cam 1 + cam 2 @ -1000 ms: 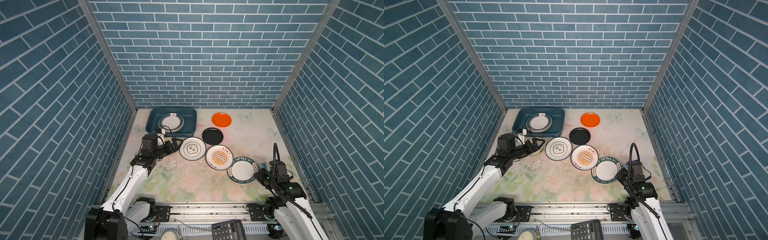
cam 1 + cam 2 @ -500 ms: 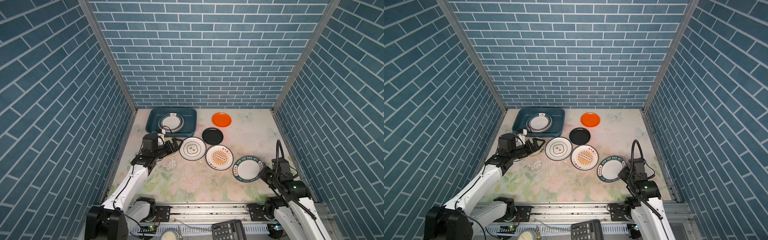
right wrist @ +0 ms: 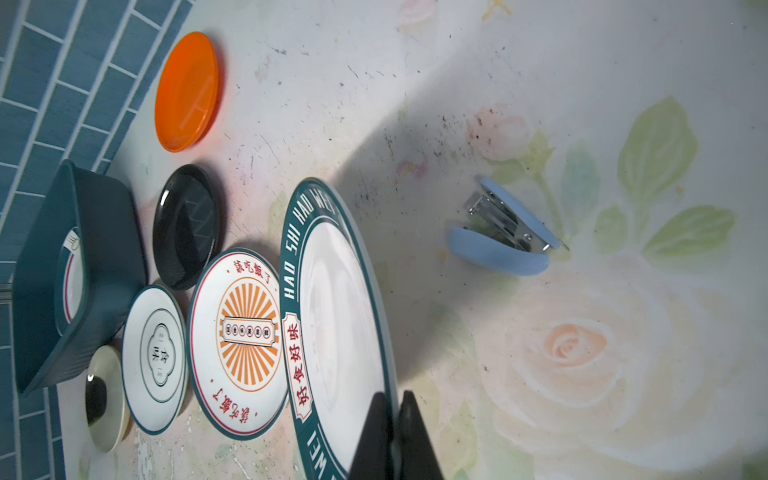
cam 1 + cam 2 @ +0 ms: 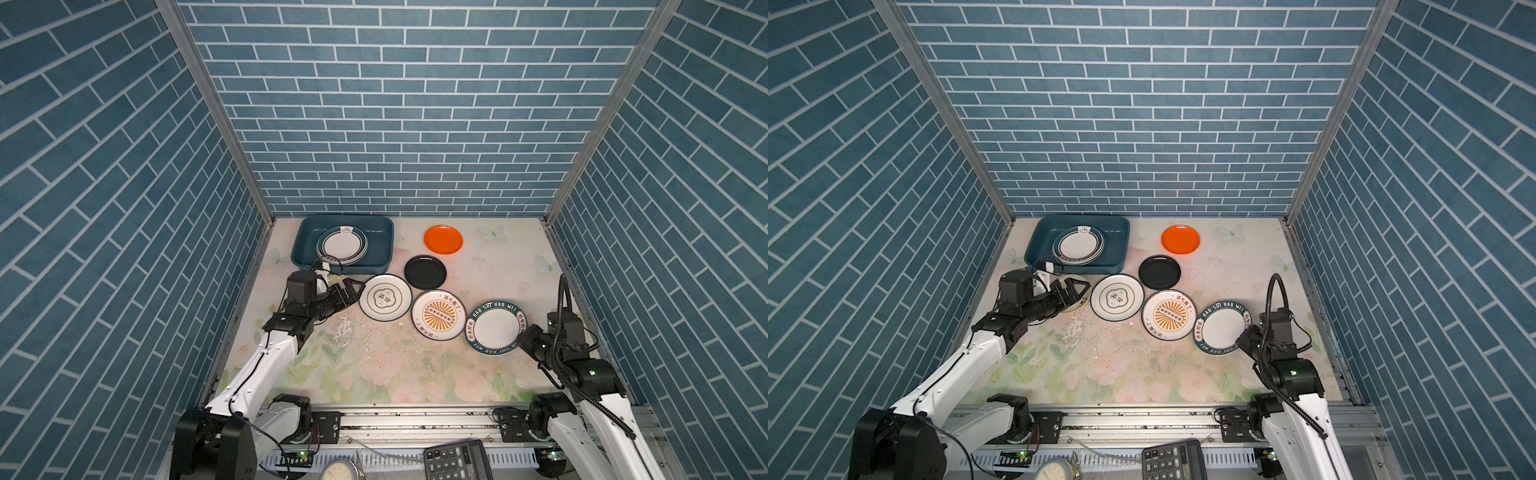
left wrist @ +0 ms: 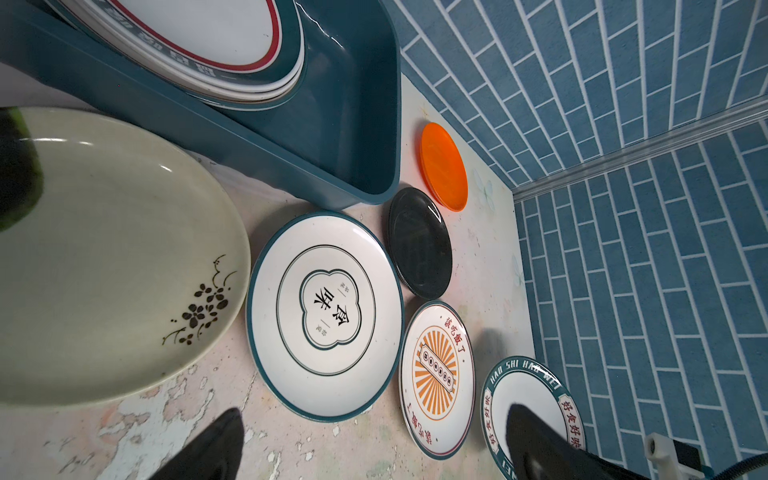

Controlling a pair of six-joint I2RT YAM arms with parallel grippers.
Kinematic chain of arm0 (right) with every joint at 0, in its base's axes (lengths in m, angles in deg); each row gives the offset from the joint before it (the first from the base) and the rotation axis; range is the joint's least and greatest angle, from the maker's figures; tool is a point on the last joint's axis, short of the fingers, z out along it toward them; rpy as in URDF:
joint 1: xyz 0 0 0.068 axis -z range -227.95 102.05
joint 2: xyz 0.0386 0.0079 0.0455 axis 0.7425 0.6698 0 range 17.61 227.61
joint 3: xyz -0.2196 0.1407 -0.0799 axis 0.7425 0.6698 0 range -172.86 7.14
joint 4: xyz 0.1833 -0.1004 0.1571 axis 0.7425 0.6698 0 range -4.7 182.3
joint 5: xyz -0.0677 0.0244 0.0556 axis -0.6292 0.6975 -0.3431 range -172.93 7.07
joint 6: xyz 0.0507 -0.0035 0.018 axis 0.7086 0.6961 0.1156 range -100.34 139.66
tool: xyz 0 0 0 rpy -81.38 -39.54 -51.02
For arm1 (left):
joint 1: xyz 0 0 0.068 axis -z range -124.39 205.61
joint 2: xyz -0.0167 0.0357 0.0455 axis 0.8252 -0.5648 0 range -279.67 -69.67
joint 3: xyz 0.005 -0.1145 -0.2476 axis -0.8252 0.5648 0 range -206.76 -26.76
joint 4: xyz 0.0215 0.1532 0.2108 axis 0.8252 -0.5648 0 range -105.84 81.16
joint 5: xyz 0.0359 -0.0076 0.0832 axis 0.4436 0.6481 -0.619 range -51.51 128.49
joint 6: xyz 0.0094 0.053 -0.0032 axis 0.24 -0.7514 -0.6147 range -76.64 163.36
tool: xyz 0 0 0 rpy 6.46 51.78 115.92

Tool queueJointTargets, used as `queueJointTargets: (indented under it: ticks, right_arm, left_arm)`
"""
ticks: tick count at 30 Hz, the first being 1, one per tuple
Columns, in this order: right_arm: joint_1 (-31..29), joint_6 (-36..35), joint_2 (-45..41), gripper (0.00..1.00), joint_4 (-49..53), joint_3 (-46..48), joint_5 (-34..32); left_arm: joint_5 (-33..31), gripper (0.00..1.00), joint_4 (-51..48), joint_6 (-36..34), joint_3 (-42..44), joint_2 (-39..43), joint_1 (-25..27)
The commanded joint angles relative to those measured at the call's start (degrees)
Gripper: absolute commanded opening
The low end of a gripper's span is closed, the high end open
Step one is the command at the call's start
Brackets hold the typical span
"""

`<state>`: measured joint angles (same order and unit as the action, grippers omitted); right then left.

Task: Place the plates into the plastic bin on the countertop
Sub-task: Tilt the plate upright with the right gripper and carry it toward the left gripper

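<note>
The right gripper (image 4: 523, 336) is clamped on the near rim of the teal-rimmed plate (image 4: 496, 328), which appears to be clear of the countertop (image 4: 374, 365). The left gripper (image 4: 351, 293) is spread wide over the cream plate (image 5: 104, 257), just beside the plastic bin (image 4: 384, 241). The countertop's front middle is open.

Lifting teal-rimmed plate (image 4: 496, 326) clamped in right gripper (image 4: 522, 337), tilting it up off countertop (image 4: 374, 365), edge nearest the fingertips rising most.

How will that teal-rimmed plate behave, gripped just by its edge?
Likely stiff: the teal-rimmed plate looks flat and round though the right gripper pinches only its rim. Its glossy surface may slip. Held off-centre, it could pivot downward.
</note>
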<state>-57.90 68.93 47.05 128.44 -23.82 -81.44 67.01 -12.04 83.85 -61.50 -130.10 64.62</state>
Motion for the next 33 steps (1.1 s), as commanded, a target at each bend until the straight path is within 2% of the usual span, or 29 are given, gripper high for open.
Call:
queueJointTargets:
  ticks: [1, 8, 14, 19, 23, 27, 33]
  right_arm:
    - [0.18, 2.55, 0.10, 0.00, -4.55, -2.72, 0.75]
    - [0.16, 8.80, -0.53, 0.00, -14.82, 0.29, 5.38]
    - [0.23, 10.64, 1.23, 0.00, -22.79, 3.10, 8.98]
    - [0.20, 13.44, 3.92, 0.00, -31.42, 6.15, 12.92]
    - [-0.55, 12.29, 7.93, 0.00, -35.67, 6.25, 14.14]
    - [-1.61, 14.46, 12.10, 0.00, -44.40, 8.09, 16.14]
    - [-4.07, 14.68, 16.37, 0.00, -49.87, 7.23, 15.99]
  left_arm:
    - [-0.28, 1.00, 3.08, 1.08, 1.23, 0.90, 0.21]
    - [0.82, 1.00, 6.34, 3.16, 2.06, -0.31, 0.21]
    - [3.40, 1.00, 9.69, 5.17, 2.57, -2.78, 0.21]
    - [5.15, 1.00, 17.48, 10.06, 5.31, -3.65, 0.45]
    - [2.42, 0.99, 19.37, 10.80, 5.65, -2.84, 3.21]
    - [-0.11, 1.00, 19.93, 10.04, 3.73, -4.58, 7.34]
    - [1.91, 1.00, 25.54, 12.77, 1.60, -9.85, 10.34]
